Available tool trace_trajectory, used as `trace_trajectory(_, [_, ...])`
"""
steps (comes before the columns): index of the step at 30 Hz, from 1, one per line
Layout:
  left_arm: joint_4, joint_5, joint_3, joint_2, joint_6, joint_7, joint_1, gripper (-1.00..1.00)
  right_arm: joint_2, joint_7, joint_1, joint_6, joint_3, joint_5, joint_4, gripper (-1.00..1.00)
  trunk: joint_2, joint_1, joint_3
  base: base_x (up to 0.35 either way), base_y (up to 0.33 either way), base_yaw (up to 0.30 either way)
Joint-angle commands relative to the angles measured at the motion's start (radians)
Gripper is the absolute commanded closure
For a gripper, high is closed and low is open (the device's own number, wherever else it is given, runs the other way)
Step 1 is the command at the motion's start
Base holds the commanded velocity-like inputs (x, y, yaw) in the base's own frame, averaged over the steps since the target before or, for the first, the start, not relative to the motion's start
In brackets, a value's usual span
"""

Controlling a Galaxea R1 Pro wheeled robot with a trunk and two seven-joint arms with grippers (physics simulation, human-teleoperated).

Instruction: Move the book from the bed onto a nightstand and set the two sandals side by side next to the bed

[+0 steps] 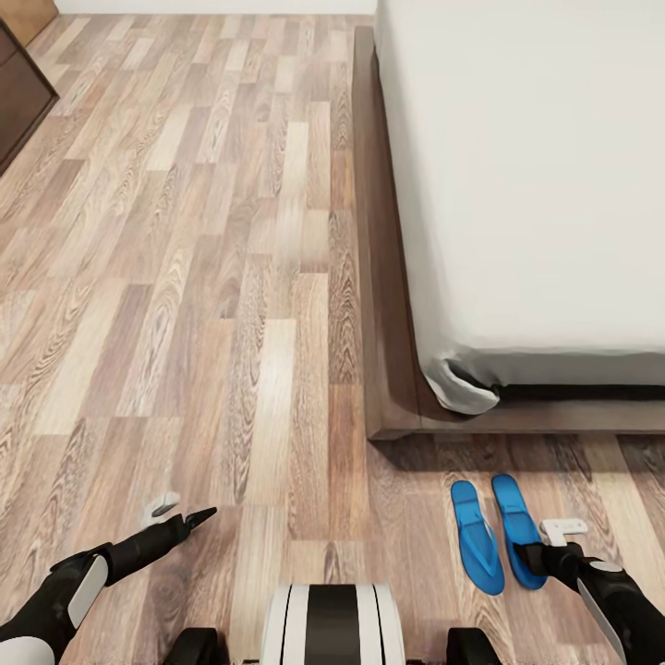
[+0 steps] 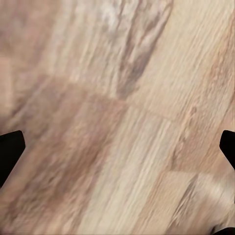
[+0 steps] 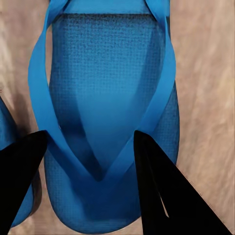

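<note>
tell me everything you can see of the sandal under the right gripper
The right sandal is a flat bright-blue flip-flop with a textured footbed and thin Y-shaped straps. It lies sole-down on the wood-plank floor, parallel to its twin, just off the bed's foot. The right gripper is open, fingers straddling the strap junction.

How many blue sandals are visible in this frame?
2. Both lie side by side on the floor just past the bed's foot corner: the left sandal, and the right sandal, whose near end the right hand covers.

Two sandals on plank floor
</note>
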Motion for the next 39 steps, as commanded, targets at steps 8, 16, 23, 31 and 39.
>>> trace_trajectory(8, [0.0, 0.006, 0.002, 0.0, 0.008, -0.002, 0.0, -1.0, 0.0, 0.006, 0.0, 0.007, -0.004, 0.0, -0.002, 1.0, -0.002, 0.003, -0.032, 0.0, 0.0, 0.0])
trace_trajectory(16, [0.0, 0.006, 0.003, 0.0, 0.008, -0.003, 0.0, -1.0, 0.0, 0.006, 0.0, 0.006, -0.006, 0.0, -0.002, 1.0, -0.002, 0.004, -0.035, 0.0, 0.0, 0.0])
trace_trajectory(23, [0.0, 0.006, 0.002, 0.001, 0.009, -0.002, 0.0, -1.0, 0.0, 0.006, 0.0, 0.006, -0.007, 0.0, -0.002, 1.0, -0.001, 0.002, -0.02, 0.0, 0.0, 0.0])
trace_trajectory(31, [0.0, 0.006, 0.001, 0.001, 0.01, -0.002, 0.0, -1.0, 0.0, 0.007, 0.0, 0.006, -0.007, 0.0, -0.002, 1.0, 0.0, -0.001, 0.007, 0.0, 0.0, 0.0])
trace_trajectory(39, [0.0, 0.006, 0.002, 0.001, 0.009, -0.002, 0.0, -1.0, 0.0, 0.008, 0.0, 0.006, -0.006, 0.0, -0.002, 1.0, 0.001, -0.002, 0.019, 0.0, 0.0, 0.0])
